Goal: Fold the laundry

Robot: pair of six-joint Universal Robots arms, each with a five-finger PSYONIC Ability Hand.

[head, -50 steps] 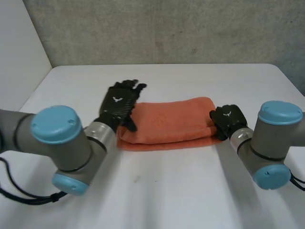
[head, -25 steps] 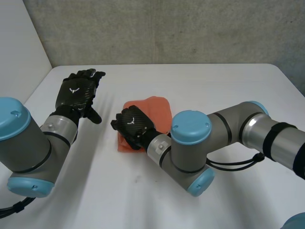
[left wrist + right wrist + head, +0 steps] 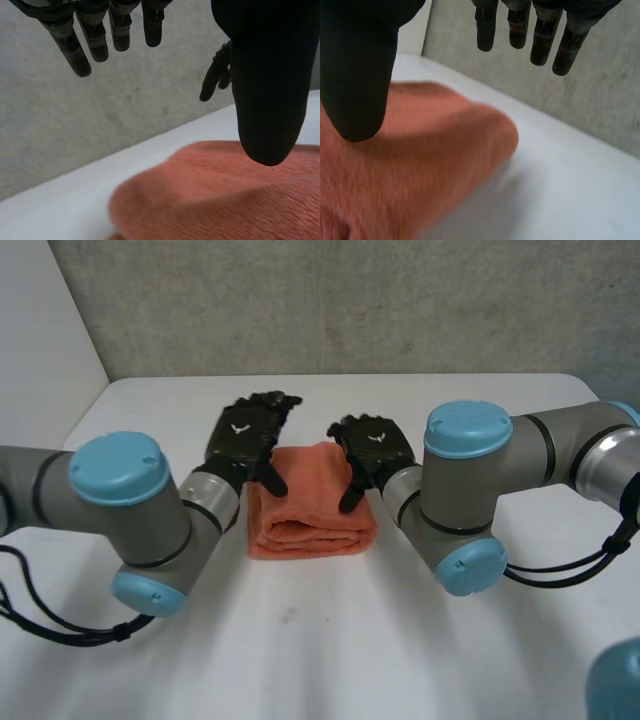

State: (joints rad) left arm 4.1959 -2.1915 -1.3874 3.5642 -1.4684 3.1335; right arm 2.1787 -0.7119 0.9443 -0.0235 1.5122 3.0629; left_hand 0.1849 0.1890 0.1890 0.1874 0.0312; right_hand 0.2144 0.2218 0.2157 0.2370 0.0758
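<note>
Orange cloth lies folded into a small thick block mid-table, with the rolled fold along its 6 o'clock edge. The left hand is at the cloth's 10 o'clock corner. Its fingers are straight and spread, gripping nothing. Its thumb hangs over the cloth edge; contact is hard to call, maybe just clear of it. The right hand is at the cloth's 2 o'clock corner, fingers also straight and relaxed, holding nothing. Its thumb points down over the cloth's 3 o'clock side. The two hands are near each other, with the cloth's 12 o'clock edge showing between them. The left wrist view catches the right hand's fingertips just past the left thumb.

Around: the white table runs wide from the cloth toward 6 o'clock, with a narrower strip toward 12. A grey wall stands behind the table's 12 o'clock edge, and a white panel is off at 10 o'clock. The left arm crowds the cloth's 8 o'clock side and the right arm its 3 to 4 o'clock side. Both big joints sit near the cloth, so sideways room is tight. The table's 3 o'clock edge lies beyond the right arm.
</note>
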